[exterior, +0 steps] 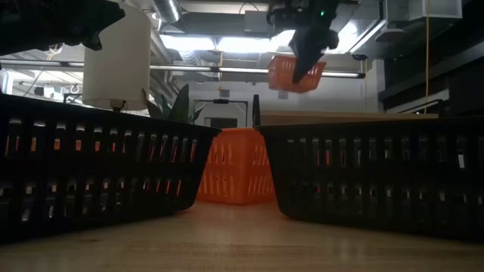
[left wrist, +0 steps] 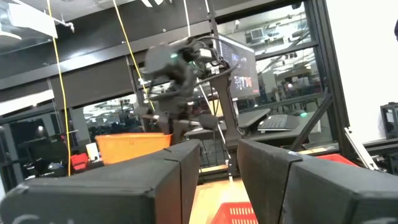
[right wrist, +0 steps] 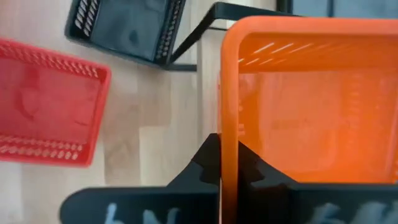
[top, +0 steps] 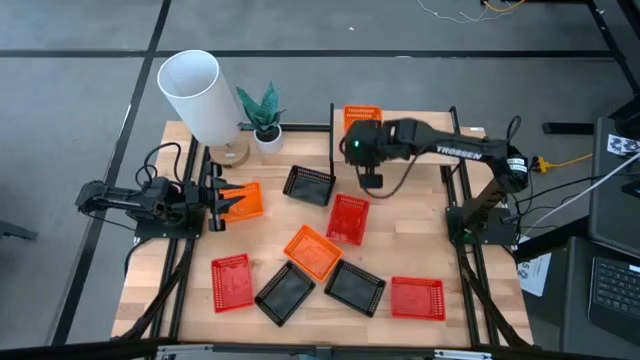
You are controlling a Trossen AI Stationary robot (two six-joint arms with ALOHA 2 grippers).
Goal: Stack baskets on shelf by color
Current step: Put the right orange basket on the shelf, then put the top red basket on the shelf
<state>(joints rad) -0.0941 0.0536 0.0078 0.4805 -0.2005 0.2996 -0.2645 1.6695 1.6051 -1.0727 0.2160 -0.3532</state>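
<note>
Orange basket point(right wrist: 298, 106) hung above the shelf point(top: 400, 125) at the table's far edge, its rim clamped in the right pincer point(right wrist: 229, 168); the left pincer point(top: 222, 200) gripped nothing.

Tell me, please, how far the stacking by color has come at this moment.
Nothing looks stacked yet. The right pincer is shut on the rim of an orange perforated plastic basket, held in the air near the light-wood shelf. The left pincer waits beside another orange basket. Eight baskets lie loose on the table.
</note>
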